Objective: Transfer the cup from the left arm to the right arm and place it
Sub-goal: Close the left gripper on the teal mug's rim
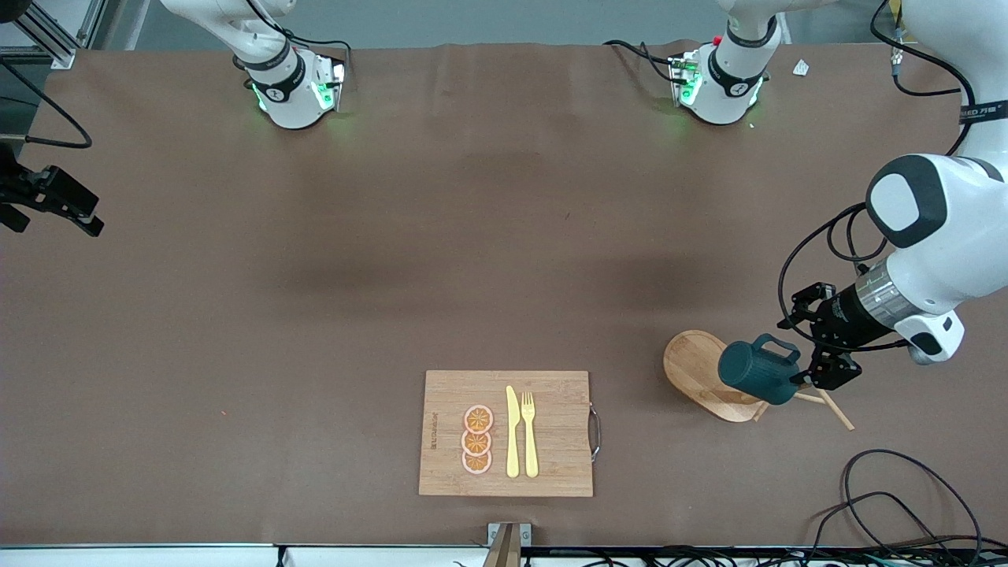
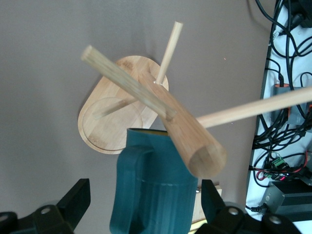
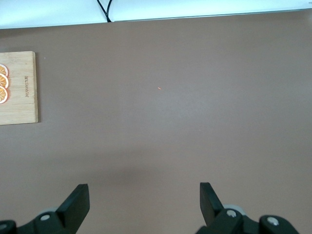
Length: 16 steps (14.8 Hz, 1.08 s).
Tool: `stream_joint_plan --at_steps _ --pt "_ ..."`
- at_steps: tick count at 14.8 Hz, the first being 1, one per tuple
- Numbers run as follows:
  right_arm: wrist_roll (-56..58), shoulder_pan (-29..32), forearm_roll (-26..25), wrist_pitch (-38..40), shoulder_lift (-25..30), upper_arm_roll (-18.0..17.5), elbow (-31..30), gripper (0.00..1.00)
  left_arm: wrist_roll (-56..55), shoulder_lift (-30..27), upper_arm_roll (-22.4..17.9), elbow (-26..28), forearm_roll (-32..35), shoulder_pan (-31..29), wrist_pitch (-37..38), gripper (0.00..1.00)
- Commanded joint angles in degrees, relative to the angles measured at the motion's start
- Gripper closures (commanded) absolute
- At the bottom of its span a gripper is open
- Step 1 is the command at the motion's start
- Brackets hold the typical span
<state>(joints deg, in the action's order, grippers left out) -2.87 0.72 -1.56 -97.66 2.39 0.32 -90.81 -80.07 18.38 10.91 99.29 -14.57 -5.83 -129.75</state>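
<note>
Cup [image 1: 760, 375] hangs sideways on a peg of the wooden mug tree [image 1: 703, 375], at the left arm's end of the table; the loop handle is free, not over the peg. Left gripper [image 1: 819, 346] sits right at the cup, fingers spread to either side of its body, not pinching yet; looks lined up to grab. Right gripper [image 3: 144, 202] waits over bare table [image 3: 195, 97], fingers spread, empty. Cutting board [image 1: 505, 433] well apart from the tree, nearer mid-table.

White, rounded arm links with grey joint caps; black cables loop beside the black left hand [image 1: 819, 346]; bases glow green.
</note>
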Motion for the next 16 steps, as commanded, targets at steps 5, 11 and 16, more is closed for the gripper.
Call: stream_joint_plan --at_steps 5,11,16 --pt "0.6 0.7 0.3 -0.4 0.7 -0.4 -1.0 0.00 1.9 2.1 0.4 1.2 0.9 1.0 -5.8 0.00" --pt "0.6 0.8 0.4 -0.4 0.6 -0.3 -0.9 0.00 1.9 3.4 0.8 0.8 0.2 1.0 -5.9 0.03" --pt "0.6 0.9 0.4 -0.4 0.6 -0.3 -1.0 0.00 1.9 4.6 1.0 -0.3 -0.4 1.0 -5.9 0.05"
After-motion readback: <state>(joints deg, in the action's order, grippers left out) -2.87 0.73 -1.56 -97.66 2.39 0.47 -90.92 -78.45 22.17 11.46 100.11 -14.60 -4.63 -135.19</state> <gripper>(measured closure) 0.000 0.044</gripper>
